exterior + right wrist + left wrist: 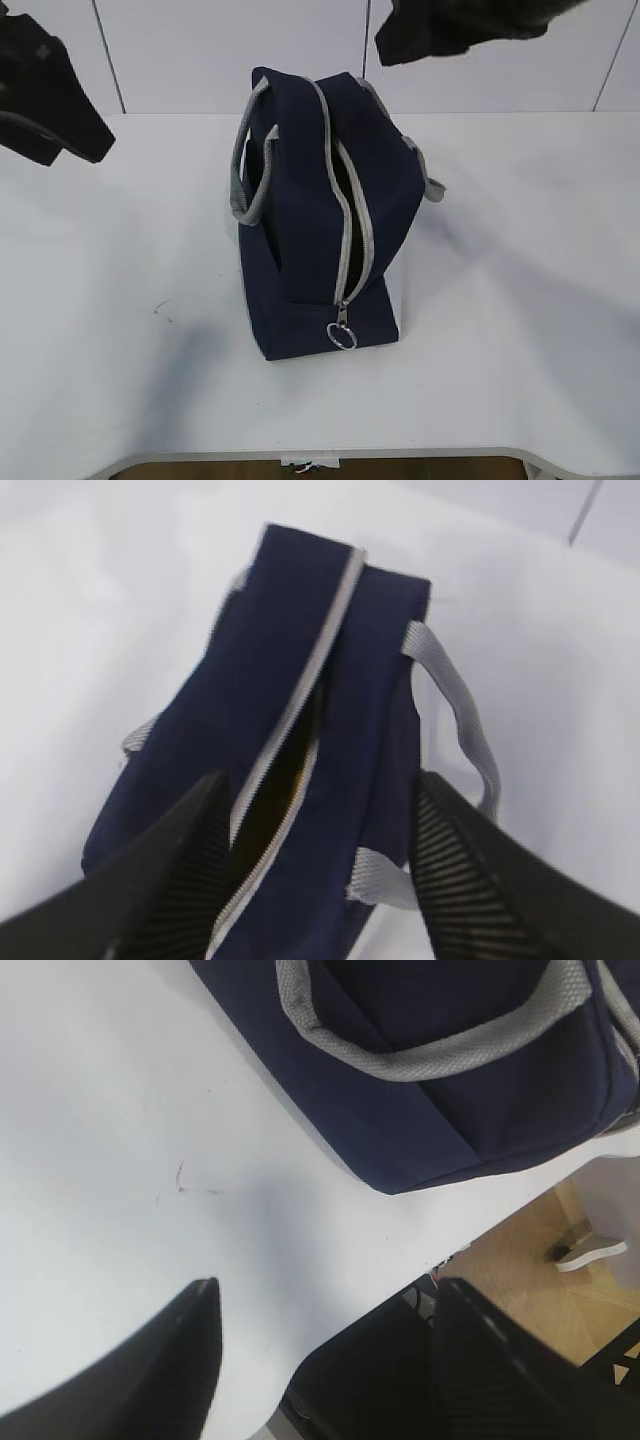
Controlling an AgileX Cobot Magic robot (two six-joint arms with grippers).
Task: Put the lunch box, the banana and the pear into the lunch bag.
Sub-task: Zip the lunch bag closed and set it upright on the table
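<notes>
Two grippers hover near a navy lunch bag on a white table

One lunch bag [300,215] stands upright in the middle of the white table [520,300], seen from above at a slant. It is boxy, dark blue fabric, with grey webbing handles [243,165] hanging down both long sides. Its grey zipper [352,215] runs along the top and is partly parted in the middle, showing only a dark slit; the inside cannot be made out. A metal ring pull [342,336] hangs at the near end of the zipper.

From the exterior camera, the left arm is cut off by the left edge and the right arm by the top edge, and both appear only as dark shapes, so their fingers cannot be read there. The left gripper [320,1350] shows in its wrist camera with fingers spread apart and nothing between them, above bare table near the front edge, beside the bag's side. The right gripper [315,865] hangs above and to the right of the bag with its ribbed fingers [470,880] spread wide, one on each side of the zipper, not touching the fabric as far as can be seen.
</notes>
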